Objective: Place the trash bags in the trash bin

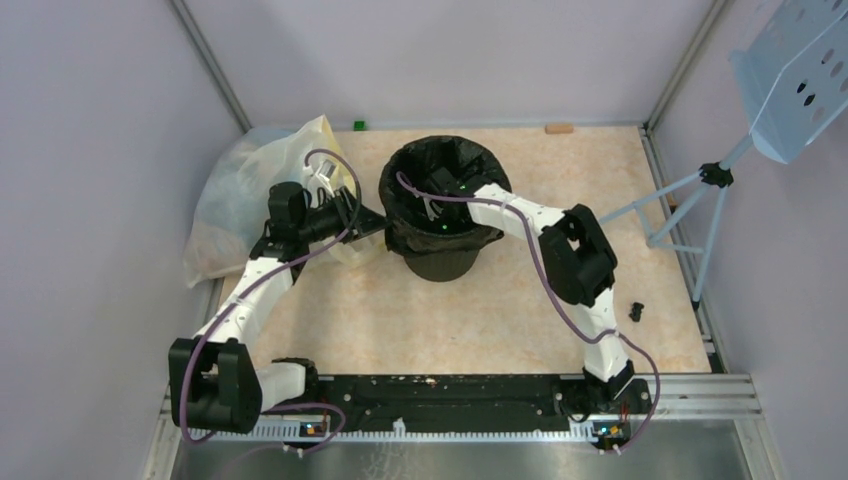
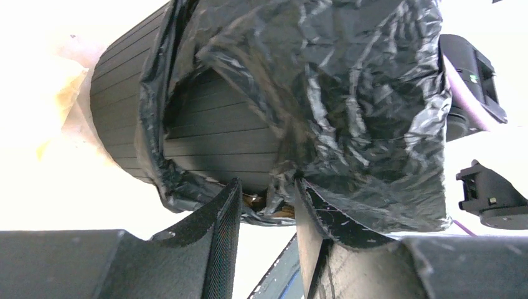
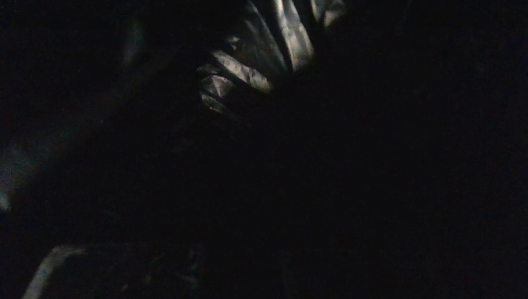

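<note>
The round black ribbed trash bin stands at the back middle of the table. The glossy black trash bag lines it, its edge folded over the rim and hanging down the outside. In the left wrist view the bag drapes over the bin's ribbed wall. My left gripper is at the bin's left side, jaws only partly open, with the bag's lower hem at the fingertips. My right gripper reaches down inside the bin. Its view is almost black and shows only some bag folds; its fingers are hidden.
A big translucent pale-yellow bag lies just left of the left arm. A blue stand on a tripod is at the right edge. A small black part lies on the right, a green block and a wooden block by the back wall.
</note>
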`<state>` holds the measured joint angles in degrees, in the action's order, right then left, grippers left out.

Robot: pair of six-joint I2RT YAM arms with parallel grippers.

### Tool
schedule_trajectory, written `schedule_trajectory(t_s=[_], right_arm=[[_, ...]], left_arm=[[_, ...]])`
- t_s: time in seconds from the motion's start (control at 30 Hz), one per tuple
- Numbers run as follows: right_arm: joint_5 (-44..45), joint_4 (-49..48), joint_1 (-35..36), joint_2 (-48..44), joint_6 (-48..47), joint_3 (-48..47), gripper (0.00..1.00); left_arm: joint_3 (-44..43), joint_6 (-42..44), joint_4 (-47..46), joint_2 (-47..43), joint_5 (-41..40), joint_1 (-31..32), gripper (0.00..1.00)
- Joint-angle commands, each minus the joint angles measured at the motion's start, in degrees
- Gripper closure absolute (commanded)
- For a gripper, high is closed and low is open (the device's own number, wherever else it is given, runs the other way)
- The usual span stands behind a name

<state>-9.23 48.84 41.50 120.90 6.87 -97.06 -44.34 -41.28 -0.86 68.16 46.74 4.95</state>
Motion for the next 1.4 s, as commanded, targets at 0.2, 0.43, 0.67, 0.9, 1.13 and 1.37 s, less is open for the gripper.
schedule_trajectory(t_s=[0.2,0.43,0.67,0.9,1.13,1.37], right_arm=[[-2.24,-0.85,-0.55,6.83,-0.46,-0.81,1.00],[-1.63,2.76,-0.50,10.33,-0.61,-5.28,1.00],[0.50,6.76,-0.46,12.75,-1.29,-9.18,1.00],[0.60,4.23,-0.13,6.44,-0.24,-7.82,1.00],[1.66,6.47,0.62,3.23,0.22,-10.32,1.00],[2.49,6.75,0.59,1.26,0.20,-10.32,1.00]], left_arm=[[-1.04,0.47,-4.63,-0.04,2.63,0.32,0.57],[-2.62,2.19,-0.60,-0.74,2.07,0.32,0.56],[-6.10,7.35,9.40,-3.97,-4.62,0.23,0.53],[-7.32,8.53,13.24,-7.58,-10.55,-0.16,0.56],[-12.23,10.50,16.02,-6.25,-10.41,-0.37,0.56],[-19.14,13.57,20.89,-4.76,-12.11,-0.97,0.56]])
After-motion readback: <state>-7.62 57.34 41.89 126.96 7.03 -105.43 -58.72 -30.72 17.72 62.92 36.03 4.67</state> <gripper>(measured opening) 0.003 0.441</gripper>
